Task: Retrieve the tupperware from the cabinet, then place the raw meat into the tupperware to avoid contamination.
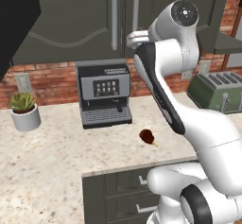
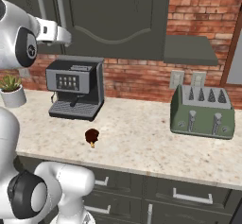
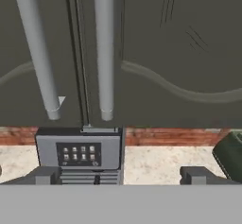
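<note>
The robot's two dark jaws (image 3: 120, 176) are seen spread wide, holding nothing, raised in front of the large dark grey-green wall cabinet (image 3: 179, 53). Both doors are shut, and their two long silver bar handles (image 3: 104, 48) hang side by side just ahead of the jaws. Below the cabinet, a grey and black coffee machine (image 1: 104, 93) stands on the speckled stone bench (image 1: 52, 152). The small reddish-brown raw meat drumstick (image 1: 147, 136) lies nearer, apart from the machine. A green-grey toaster (image 2: 202, 110) sits far right, a potted plant (image 1: 23, 108) far left.
</note>
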Controlling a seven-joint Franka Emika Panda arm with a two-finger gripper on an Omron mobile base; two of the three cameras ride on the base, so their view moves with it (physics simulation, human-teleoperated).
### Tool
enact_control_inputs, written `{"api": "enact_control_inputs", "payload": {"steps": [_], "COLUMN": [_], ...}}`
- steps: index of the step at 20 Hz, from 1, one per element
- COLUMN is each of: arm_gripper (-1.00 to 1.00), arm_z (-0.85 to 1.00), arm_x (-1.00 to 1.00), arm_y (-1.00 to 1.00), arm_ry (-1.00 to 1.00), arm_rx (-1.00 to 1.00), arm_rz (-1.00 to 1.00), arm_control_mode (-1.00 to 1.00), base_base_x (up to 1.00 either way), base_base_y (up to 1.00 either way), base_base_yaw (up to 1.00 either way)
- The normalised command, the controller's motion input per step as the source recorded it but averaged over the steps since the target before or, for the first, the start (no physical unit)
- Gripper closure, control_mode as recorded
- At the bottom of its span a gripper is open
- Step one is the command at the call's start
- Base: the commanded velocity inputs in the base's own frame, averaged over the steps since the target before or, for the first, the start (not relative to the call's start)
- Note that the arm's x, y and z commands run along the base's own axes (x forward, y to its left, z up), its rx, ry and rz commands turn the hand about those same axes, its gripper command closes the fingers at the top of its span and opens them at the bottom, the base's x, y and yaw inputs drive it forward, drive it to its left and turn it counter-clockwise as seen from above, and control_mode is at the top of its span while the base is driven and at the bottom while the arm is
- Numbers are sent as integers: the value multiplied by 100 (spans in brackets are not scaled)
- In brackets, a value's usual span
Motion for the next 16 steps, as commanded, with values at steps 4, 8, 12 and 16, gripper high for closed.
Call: {"api": "enact_control_inputs", "payload": {"steps": [4, 8, 12, 16], "arm_gripper": [-100, -100, -100, -100], "arm_z": [41, 19, 7, 3], "arm_x": [10, 26, 33, 44], "arm_y": [14, 18, 3, 0], "arm_ry": [-3, 0, 0, 0], "arm_rx": [0, -2, -6, -7], "arm_rz": [0, 0, 1, 0], "arm_control_mode": [-100, -100, -100, -100], "base_base_x": [0, 0, 0, 0], "base_base_y": [0, 0, 0, 0], "base_base_yaw": [0, 0, 0, 0]}}
